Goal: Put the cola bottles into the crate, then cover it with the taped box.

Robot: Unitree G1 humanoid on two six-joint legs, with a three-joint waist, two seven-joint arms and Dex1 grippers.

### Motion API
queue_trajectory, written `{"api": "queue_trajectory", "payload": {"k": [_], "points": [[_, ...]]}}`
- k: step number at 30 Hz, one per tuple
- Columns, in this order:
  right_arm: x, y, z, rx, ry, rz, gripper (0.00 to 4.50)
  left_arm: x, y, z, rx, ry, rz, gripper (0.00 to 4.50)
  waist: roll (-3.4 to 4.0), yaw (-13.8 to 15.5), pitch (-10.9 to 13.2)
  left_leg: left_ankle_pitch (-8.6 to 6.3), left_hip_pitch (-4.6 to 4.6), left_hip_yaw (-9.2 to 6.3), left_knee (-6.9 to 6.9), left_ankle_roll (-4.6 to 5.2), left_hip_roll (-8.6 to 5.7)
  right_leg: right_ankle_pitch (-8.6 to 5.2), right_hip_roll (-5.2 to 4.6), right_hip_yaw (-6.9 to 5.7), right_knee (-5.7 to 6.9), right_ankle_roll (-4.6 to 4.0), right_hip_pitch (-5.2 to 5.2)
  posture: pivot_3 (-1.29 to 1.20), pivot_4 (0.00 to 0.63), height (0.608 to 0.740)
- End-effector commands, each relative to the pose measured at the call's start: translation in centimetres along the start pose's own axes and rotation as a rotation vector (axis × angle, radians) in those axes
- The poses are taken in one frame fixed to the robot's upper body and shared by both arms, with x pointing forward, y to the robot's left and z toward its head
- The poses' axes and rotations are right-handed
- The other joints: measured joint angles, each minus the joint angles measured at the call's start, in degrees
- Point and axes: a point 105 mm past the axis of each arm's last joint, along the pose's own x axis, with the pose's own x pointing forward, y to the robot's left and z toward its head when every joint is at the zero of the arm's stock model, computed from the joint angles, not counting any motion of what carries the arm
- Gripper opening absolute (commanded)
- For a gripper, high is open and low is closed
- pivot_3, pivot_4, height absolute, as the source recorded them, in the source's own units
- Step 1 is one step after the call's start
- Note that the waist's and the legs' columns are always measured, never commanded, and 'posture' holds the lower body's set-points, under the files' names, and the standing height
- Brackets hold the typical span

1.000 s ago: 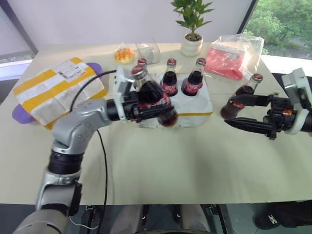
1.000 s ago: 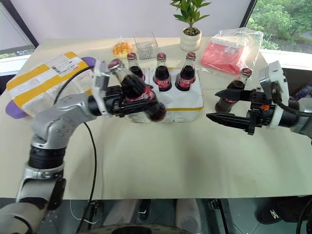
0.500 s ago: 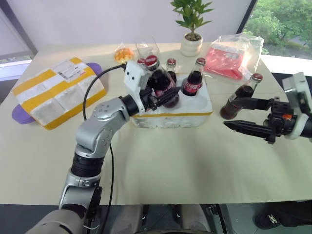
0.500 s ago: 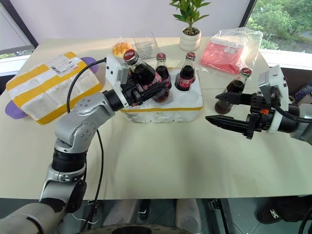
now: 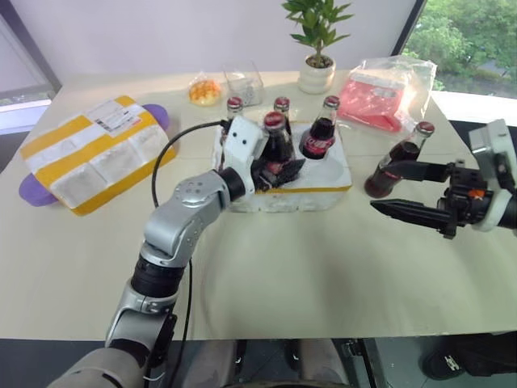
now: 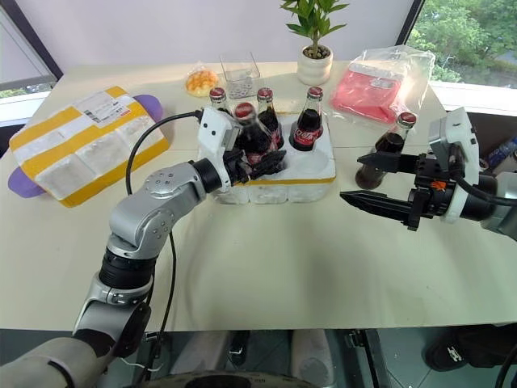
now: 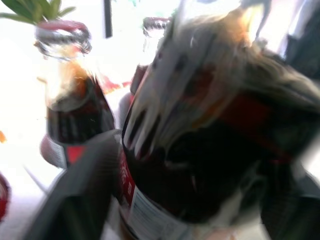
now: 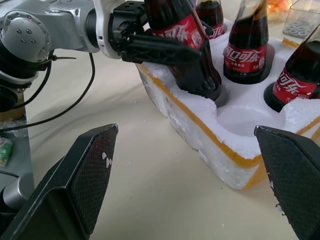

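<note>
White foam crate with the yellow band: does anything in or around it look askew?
A red-capped dark cola bottle in the front row looks tilted, not upright like the back-row bottles. Another cola bottle stands outside the crate on the beige table.

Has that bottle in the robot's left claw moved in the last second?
Yes. The left gripper carried the cola bottle from in front of the crate's near-left corner, tilted, back over the crate; it is still tilted as it goes into a front hole.
</note>
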Motion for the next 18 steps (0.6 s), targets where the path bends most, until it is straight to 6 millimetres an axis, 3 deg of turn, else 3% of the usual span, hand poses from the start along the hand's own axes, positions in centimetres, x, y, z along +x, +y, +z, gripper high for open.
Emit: {"api": "queue_trajectory", "payload": {"k": [1,8,12,18], "points": [[-0.2,0.1,1.1,-0.055,-0.027,-0.012,4.5,0.3,-0.6,1.1,0.06,-0.004,-0.028,4.48,0.0,0.0,0.0,0.0,0.01,0.0,0.0,0.0,0.0,0.0,0.01,0.0,0.0,0.0,0.01,0.0,0.15,0.74],[-0.3,0.0,1.0,-0.053,-0.033,-0.031,4.5,-0.3,-0.4,2.7,-0.006,-0.049,-0.086,4.48,0.0,-0.01,0.0,0.0,0.01,0.0,0.01,0.0,0.01,0.0,0.0,0.0,0.0,0.0,0.01,0.0,0.15,0.74],[-0.9,-0.5,0.5,-0.058,-0.013,-0.082,4.5,-2.7,-1.4,4.6,-0.047,-0.111,-0.265,4.48,0.0,-0.17,0.0,0.0,0.02,-0.01,0.01,0.0,0.02,0.0,0.0,0.0,0.0,0.0,0.01,0.0,0.15,0.74],[-2.5,-1.3,-0.2,-0.038,0.0,-0.187,4.5,-7.9,-0.1,6.7,-0.053,-0.075,-0.424,4.48,0.03,-0.21,-0.02,0.0,0.03,-0.01,0.0,-0.01,0.05,-0.01,0.08,0.0,0.04,-0.01,-0.01,0.0,0.15,0.74]]}}
